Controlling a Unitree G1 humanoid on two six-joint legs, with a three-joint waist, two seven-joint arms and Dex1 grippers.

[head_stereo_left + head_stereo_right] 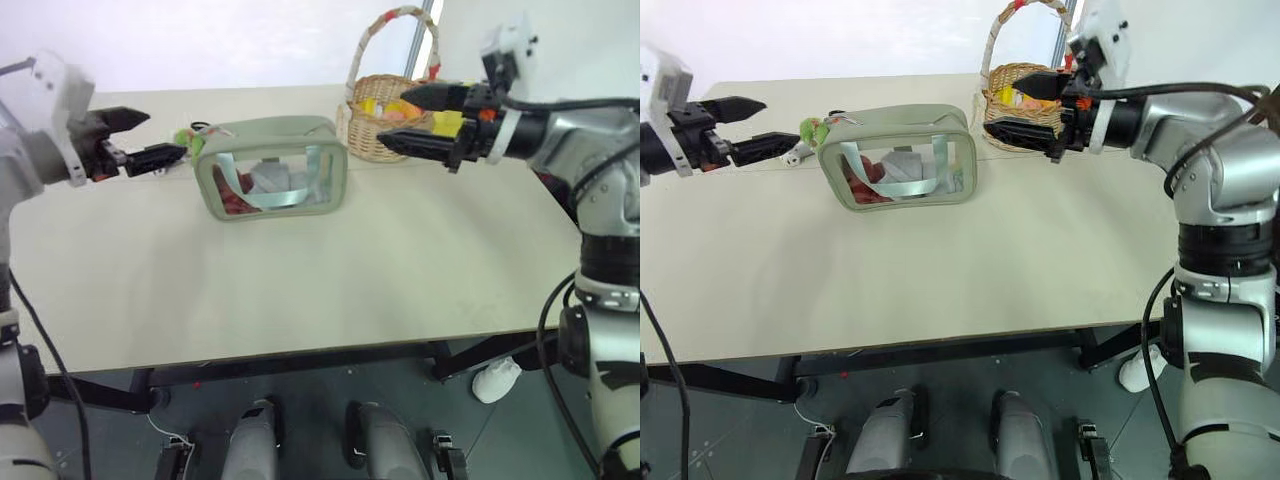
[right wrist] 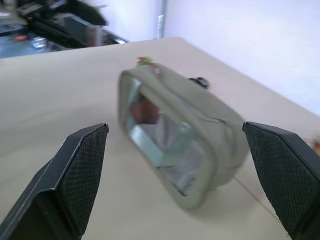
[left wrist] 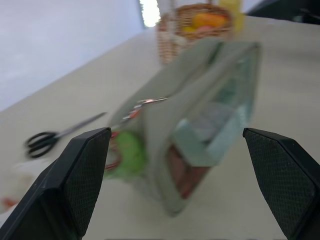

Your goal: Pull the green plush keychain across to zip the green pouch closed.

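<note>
Both black-fingered grippers, left (image 1: 140, 138) and right (image 1: 415, 118), hang open. The small fuzzy lime-green plush keychain (image 1: 815, 130) may slip sideways (soft, tiny), dragging the unbraced sage-green clear-windowed pouch (image 1: 898, 157).

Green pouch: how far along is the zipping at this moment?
Nothing looks done yet: the green plush keychain sits at the left end of the green pouch, unpulled. In hand: both hands are open in the air, the left hand beside the keychain, the right hand off the pouch's other end. Left: grip the keychain and pull it across.
</note>
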